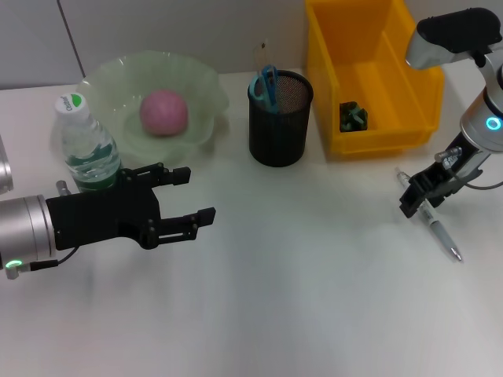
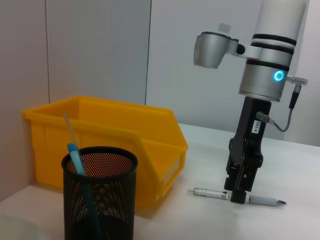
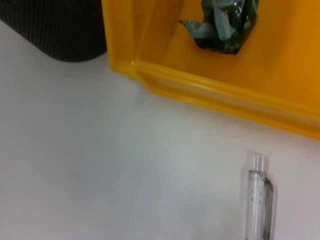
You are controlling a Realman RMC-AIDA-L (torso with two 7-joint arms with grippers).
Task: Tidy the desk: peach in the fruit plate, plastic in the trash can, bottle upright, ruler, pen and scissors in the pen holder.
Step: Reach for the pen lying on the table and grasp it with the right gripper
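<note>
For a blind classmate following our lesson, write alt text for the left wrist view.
The right gripper reaches down onto a pen lying on the white desk. Beside it stands a yellow trash bin, with a black mesh pen holder containing blue scissors in front.

Pen holder (image 1: 280, 118) stands between fruit plate (image 1: 200, 86) and trash can (image 1: 409, 118).

White desk top (image 1: 283, 298), matte, evenly lit, soft shadows. Pale grey wall panels (image 2: 100, 50) at far edge, thin vertical seam (image 2: 150, 50) between them. No window visible.
</note>
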